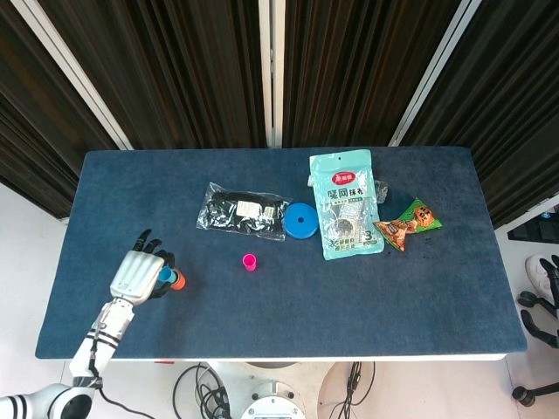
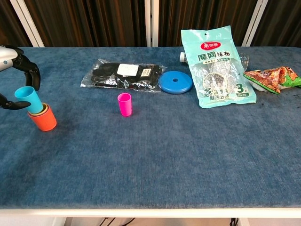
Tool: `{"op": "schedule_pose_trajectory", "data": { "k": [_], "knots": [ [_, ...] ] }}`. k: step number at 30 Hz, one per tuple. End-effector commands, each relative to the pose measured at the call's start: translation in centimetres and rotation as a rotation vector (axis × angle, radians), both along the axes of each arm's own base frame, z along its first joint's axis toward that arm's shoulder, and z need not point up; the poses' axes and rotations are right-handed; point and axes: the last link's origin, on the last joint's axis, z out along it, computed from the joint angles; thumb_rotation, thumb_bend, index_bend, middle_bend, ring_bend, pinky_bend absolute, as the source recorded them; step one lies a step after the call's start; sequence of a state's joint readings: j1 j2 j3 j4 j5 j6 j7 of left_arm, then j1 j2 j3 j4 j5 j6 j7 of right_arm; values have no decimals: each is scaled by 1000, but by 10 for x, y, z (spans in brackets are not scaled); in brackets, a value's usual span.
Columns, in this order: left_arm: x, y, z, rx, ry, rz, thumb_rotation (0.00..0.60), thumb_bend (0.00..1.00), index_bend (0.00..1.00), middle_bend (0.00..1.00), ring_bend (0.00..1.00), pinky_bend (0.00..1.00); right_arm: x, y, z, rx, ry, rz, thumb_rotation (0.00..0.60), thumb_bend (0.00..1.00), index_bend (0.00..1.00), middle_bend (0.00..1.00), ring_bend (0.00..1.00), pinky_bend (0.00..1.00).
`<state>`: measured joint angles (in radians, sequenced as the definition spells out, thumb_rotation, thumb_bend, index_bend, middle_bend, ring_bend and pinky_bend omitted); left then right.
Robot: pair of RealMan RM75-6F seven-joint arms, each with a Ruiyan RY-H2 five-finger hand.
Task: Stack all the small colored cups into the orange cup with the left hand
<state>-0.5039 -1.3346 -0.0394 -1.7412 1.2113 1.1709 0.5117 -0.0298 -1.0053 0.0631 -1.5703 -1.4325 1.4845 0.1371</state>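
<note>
My left hand (image 1: 134, 276) (image 2: 14, 77) is at the table's left side, pinching a light blue cup (image 2: 29, 99) (image 1: 166, 275). The blue cup tilts with its bottom at the mouth of the orange cup (image 2: 43, 119) (image 1: 178, 281), which has a yellow cup nested inside. A pink cup (image 2: 124, 104) (image 1: 250, 261) stands upright alone toward the middle of the blue cloth. My right hand shows in neither view.
A black packet in clear wrap (image 2: 123, 74), a blue disc (image 2: 175, 82), a green cloth packet (image 2: 216, 66) and a snack bag (image 2: 273, 77) lie along the far half of the table (image 2: 188, 155).
</note>
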Motion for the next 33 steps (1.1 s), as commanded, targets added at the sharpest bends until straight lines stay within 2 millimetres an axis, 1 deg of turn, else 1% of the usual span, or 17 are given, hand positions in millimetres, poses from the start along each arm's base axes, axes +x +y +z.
{"op": "schedule_pose_trajectory", "data": {
  "k": [1,4,7,9,11,14,17,19,24,27,33],
  "knots": [
    [-3,0,-3,-10,7,6,600,282,444,484,182,63,0,0,-1,2,0,-1,600,267,0,0,0,0],
    [-4,0,-5,-15,14,4,600,282,376,421,180,63,0,0,-1,3,2,-2,600,267,0,0,0,0],
    [-2,0,-6,-21,-1,1,600,268,277,337,155,64,0,-1,-1,1,4,-4,600,267,0,0,0,0],
    [0,0,-7,-22,-14,-10,600,254,237,309,141,64,0,-1,-1,0,5,-4,600,267,0,0,0,0],
    [4,1,-7,-19,-29,-21,600,246,218,295,133,63,0,-1,-1,1,6,-4,600,267,0,0,0,0],
    [13,6,-6,-15,-52,-43,600,240,215,293,132,63,1,-1,-2,3,5,-3,600,267,0,0,0,0],
    [29,13,-10,-22,-79,-79,600,232,215,294,132,63,1,-1,-2,5,6,-1,600,267,0,0,0,0],
    [44,18,-16,-42,-105,-103,600,227,215,296,132,64,2,-1,-3,6,6,0,600,268,0,0,0,0],
    [75,31,-46,-133,-151,-125,600,221,217,299,132,80,3,-1,-5,9,2,2,600,267,0,0,0,0],
    [85,39,-63,-157,-133,-138,600,219,217,299,132,79,2,-1,-5,11,3,1,600,267,0,0,0,0],
    [92,48,-89,-175,-90,-140,600,217,222,299,132,69,1,0,-2,11,8,-1,600,267,0,0,0,0]
  ]
}}
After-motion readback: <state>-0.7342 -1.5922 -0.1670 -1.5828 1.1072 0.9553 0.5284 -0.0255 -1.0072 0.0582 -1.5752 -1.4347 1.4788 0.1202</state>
